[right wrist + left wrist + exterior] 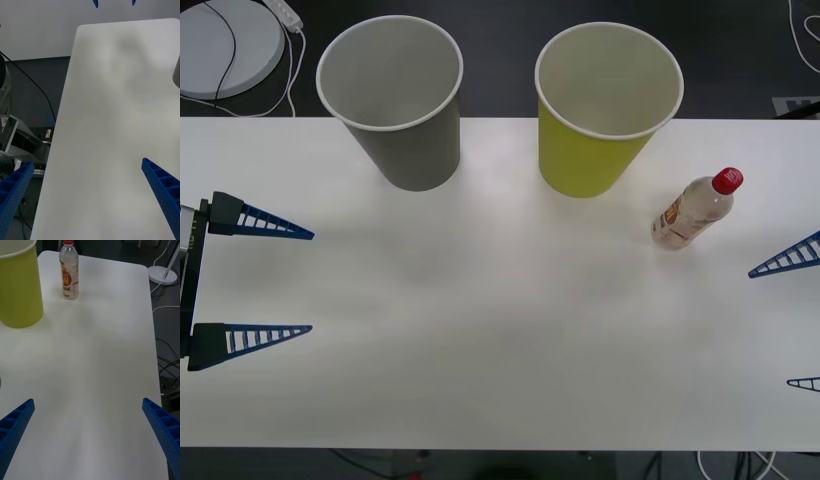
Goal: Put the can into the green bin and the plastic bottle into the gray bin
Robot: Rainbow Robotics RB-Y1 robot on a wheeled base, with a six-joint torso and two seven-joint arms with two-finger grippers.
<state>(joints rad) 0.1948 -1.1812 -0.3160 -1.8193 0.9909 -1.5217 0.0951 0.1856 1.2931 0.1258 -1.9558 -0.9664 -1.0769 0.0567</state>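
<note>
1. Bottle first: the small clear plastic bottle (695, 212) with a red screw cap and a white and orange-red label stands upright on the white table (500, 340), toward its right side. From the left wrist view the plastic bottle (69, 272) is seen upright near the far end of the table.

2. Just to the bottle's left, apart from it, stands the large yellow-green tapered paper cup (600, 110) with a white inside and white rolled rim, the green bin, upright and open-mouthed at the table's far edge.

3. Farther left along the same edge, apart from the green bin, is the large gray tapered paper cup (400, 100) of the same build, the gray bin, also upright.

4. The right gripper (792, 320) hovers at the table's right edge, nearer the robot than the bottle and well apart from it. Its blue ribbed fingers (161, 183) are spread wide and point inward across the table, with nothing between them.

5. The left gripper (270, 280) hovers at the table's left edge, well apart from the gray bin. Its two blue ribbed fingers (15, 423) are likewise spread wide, level with each other, pointing toward the table's middle and gripping nothing.
</note>
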